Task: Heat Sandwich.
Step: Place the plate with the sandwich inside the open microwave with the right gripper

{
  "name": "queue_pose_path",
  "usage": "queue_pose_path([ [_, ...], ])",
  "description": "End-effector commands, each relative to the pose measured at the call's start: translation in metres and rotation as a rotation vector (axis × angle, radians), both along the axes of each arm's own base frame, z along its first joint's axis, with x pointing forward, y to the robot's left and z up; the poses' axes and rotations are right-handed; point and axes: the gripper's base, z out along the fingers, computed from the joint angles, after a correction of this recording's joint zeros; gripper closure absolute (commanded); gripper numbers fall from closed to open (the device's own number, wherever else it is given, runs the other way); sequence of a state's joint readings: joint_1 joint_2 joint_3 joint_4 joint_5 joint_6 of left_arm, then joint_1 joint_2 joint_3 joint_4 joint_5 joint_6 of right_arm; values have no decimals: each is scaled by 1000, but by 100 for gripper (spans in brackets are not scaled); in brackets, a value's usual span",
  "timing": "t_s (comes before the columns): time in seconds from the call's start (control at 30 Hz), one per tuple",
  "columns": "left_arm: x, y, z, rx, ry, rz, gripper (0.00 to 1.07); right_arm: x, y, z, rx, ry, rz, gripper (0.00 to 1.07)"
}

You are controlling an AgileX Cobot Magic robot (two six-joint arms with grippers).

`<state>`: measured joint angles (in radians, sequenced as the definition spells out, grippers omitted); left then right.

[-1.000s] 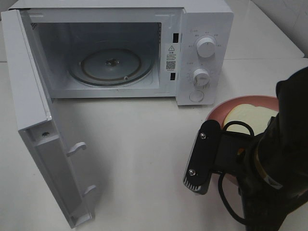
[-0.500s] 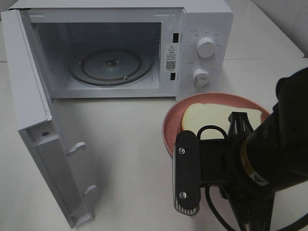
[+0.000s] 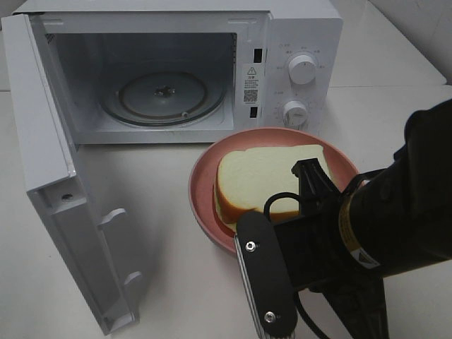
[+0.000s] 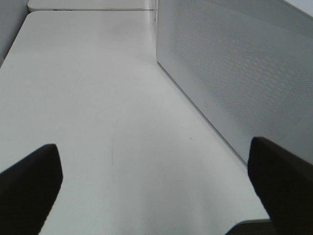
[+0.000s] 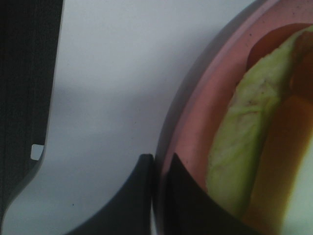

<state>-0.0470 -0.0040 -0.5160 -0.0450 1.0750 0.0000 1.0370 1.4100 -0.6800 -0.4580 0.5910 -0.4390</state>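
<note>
Sandwich [image 3: 272,180] sits loose on the pink plate [image 3: 200,194] in front of the open microwave [image 3: 304,42], right fingers [image 5: 132,196] pinched on just the rim, left fingers [image 4: 29,183] spread wide, empty; a one-edge grip could tip the plate and slide it off going in

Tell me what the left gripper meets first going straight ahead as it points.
Likely nothing: the left gripper faces bare table as far as shown; the microwave panel runs alongside, seemingly off its line.

A warning triangle and a QR code are shown on a sticker [image 3: 251,83] left of the microwave's [image 3: 304,28] dials; its print cannot be read.
</note>
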Motion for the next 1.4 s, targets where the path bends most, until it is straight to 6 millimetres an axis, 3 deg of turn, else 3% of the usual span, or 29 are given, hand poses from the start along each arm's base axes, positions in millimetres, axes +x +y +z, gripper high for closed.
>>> queue_pose_path([
  [0.03, -3, 0, 1, -6, -29, 0, 9, 0, 3, 3, 51, -13, -6, 103],
  [0.37, -3, 0, 1, -6, -29, 0, 9, 3, 2, 4, 15, -25, 111, 103],
  [0.6, -3, 0, 1, -6, -29, 0, 9, 23, -12, 3, -16, -33, 199, 103],
  [0.93, -3, 0, 1, -6, -29, 0, 9, 33, -18, 3, 4, -12, 359, 103],
  [1.4, -3, 0, 1, -6, -29, 0, 9, 40, -28, 3, -14, -3, 376, 103],
])
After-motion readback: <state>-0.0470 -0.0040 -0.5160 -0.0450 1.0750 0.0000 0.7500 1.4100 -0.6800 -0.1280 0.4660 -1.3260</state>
